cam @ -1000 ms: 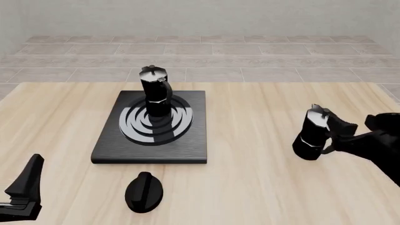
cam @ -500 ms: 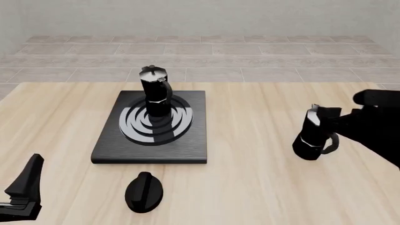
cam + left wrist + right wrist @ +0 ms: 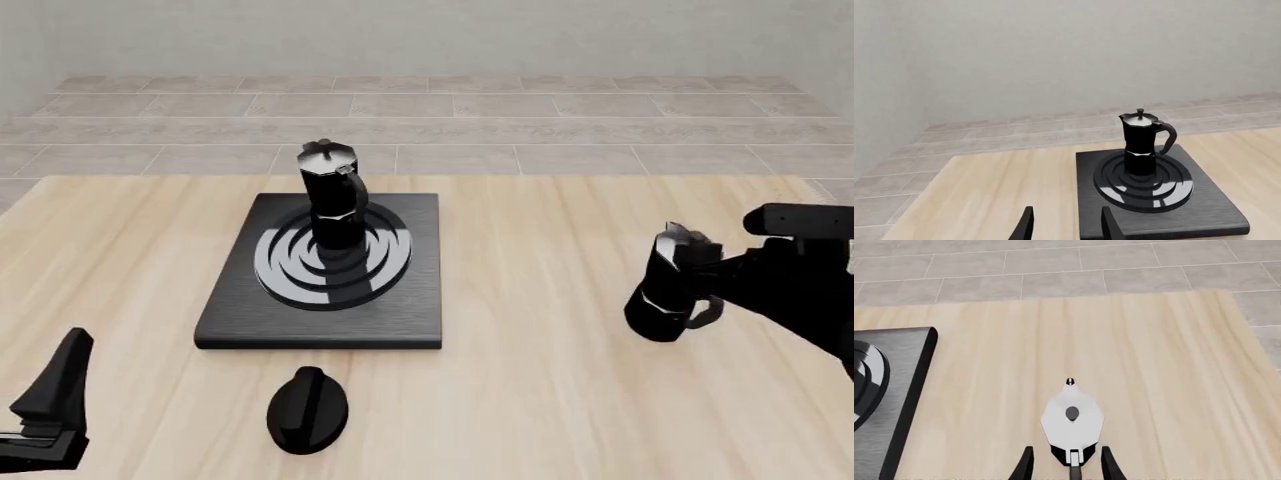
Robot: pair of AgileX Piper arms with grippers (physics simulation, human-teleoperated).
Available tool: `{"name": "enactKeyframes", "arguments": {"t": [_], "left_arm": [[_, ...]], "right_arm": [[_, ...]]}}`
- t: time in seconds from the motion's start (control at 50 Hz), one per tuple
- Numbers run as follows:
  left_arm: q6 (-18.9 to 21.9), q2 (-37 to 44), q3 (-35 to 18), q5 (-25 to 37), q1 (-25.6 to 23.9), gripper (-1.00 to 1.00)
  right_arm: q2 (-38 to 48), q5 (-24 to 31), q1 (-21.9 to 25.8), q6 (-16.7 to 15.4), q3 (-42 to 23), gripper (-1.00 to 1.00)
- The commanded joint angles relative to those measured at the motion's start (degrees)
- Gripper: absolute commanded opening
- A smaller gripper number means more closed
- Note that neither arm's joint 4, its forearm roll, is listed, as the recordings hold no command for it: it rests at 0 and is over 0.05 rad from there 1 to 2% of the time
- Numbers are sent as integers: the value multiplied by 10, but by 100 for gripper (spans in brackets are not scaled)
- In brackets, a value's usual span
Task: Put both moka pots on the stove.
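Observation:
One moka pot (image 3: 330, 195) stands upright on the burner rings of the stove (image 3: 400, 320), and the left wrist view shows the same moka pot (image 3: 1141, 145) on the stove (image 3: 1214, 215). The other moka pot (image 3: 663, 285) stands on the bare table to the right of the stove. From above, this moka pot (image 3: 1072, 417) shows its pale lid. My right gripper (image 3: 710, 270) is at its handle side, open (image 3: 1066, 452), with one finger on each side of the handle end. My left gripper (image 3: 60, 395) is low at the near left, open (image 3: 1066, 225) and empty.
A small black oval knob (image 3: 307, 408) lies on the table just in front of the stove. The stove's edge (image 3: 894, 390) lies well apart from the right pot. Beyond the wooden table's far edge (image 3: 427, 178) there is tiled floor.
My right arm has risen and swung its wrist up beside the right pot, with the fingers now level with its upper part. The pot and the left arm have not moved.

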Motion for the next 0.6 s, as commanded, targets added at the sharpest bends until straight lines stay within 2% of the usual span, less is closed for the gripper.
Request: {"name": "enactKeyframes", "arguments": {"t": [0.02,0.6], "left_arm": [[-1,0,0,-2,8,100],[0,0,-2,0,8,100]], "right_arm": [[-6,2,7,0,4,100],[38,-29,-2,-12,19,100]]}}
